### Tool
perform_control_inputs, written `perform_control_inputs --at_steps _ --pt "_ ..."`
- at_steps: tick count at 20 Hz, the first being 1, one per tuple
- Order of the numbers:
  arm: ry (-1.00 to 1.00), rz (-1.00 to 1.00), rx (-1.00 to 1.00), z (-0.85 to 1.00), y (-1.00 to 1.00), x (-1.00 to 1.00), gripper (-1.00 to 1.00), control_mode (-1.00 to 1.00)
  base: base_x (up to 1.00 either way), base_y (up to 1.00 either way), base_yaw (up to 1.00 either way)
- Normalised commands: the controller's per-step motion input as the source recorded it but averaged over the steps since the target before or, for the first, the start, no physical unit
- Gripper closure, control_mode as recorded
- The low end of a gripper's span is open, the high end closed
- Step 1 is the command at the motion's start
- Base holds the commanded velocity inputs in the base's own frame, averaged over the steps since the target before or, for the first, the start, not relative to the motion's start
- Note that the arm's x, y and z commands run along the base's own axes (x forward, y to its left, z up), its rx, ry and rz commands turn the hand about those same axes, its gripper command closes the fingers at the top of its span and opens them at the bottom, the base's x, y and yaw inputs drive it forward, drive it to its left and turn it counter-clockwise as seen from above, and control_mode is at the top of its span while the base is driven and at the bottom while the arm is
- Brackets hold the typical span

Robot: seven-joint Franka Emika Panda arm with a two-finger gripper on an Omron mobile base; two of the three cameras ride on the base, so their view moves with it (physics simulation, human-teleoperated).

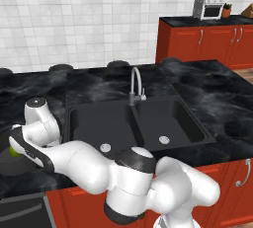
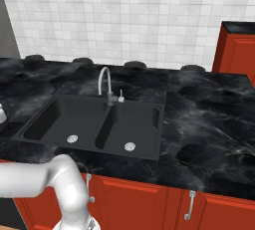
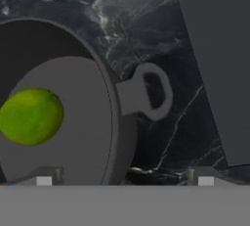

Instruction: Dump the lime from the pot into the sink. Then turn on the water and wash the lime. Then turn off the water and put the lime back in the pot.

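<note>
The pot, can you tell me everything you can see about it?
The pot is round, dark grey and looks like dull metal, with a wide open mouth, a flat floor and a low curved wall. A small loop handle with a hole in it sticks out from its side. It sits upright on the black marbled counter. The lime lies inside on its floor, near one side. The open gripper hovers right above its rim, not gripping it.

No readable text, label, brand or number anywhere — none on the toaster oven (image 1: 209,6) on the far counter beyond the sink (image 1: 136,123) — its front is blurred.
</note>
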Motion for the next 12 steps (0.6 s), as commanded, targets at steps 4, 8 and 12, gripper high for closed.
perform_control_inputs --at_steps 4,8,12 --pt "0.09 -0.1 0.0 -0.28 0.0 0.0 -1.0 -1.0 0.0 0.0 0.0" --pt "0.08 -0.11 0.0 -0.36 0.0 0.0 -1.0 -1.0 0.0 0.0 0.0" --pt "0.04 -0.09 0.0 -0.36 0.0 0.0 -1.0 -1.0 0.0 0.0 0.0"
